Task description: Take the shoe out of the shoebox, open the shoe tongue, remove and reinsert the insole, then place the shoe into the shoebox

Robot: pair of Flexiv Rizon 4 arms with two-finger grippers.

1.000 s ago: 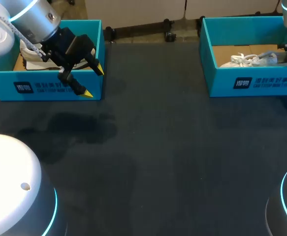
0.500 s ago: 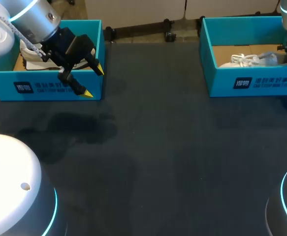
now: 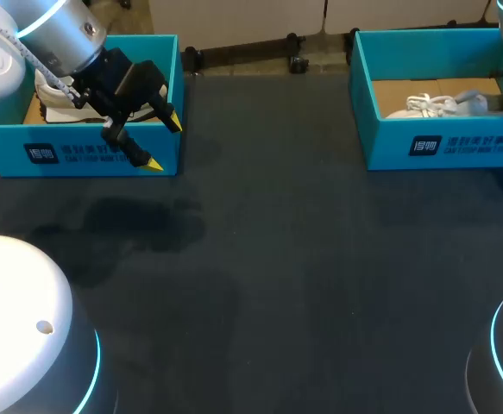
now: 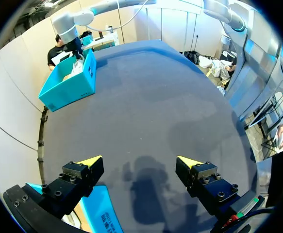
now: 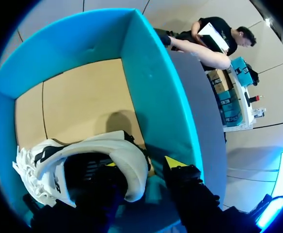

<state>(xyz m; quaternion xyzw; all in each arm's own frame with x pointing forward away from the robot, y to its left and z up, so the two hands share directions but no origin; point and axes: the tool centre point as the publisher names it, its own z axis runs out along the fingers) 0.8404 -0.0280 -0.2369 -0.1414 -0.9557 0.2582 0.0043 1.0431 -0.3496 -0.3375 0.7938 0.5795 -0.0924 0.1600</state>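
Shoe (image 5: 85,167) slid; tool (image 5: 142,164) opens at heel.

Desk (image 3: 303,259): plain dark charcoal throughout. Left shoebox (image 3: 87,153) and right shoebox (image 3: 458,145): teal walls, tan cardboard floor, each front wall bearing a dark navy label with white print. Shoe (image 5: 126,170): white upper and laces, black side accents, dark lining. Left claw (image 3: 165,143): black body, bright yellow tips. Left arm (image 3: 57,30): silver casing with a cyan light ring
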